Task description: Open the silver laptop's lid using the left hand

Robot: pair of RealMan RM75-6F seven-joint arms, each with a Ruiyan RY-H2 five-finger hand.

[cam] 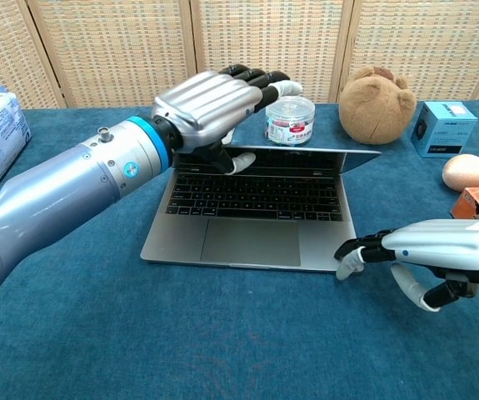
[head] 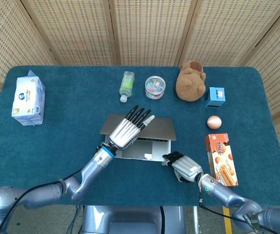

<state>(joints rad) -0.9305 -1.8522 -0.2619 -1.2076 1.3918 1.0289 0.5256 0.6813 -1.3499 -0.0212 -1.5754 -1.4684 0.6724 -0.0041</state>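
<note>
No legible txt; biscuit box print maybe blurred.

On the blue desk, a white tissue pack lies at the far left. Along the back edge sit a clear bottle on its side, a round clear container, a brown plush toy and a small blue box. An egg rests near an orange snack box at the right.
</note>
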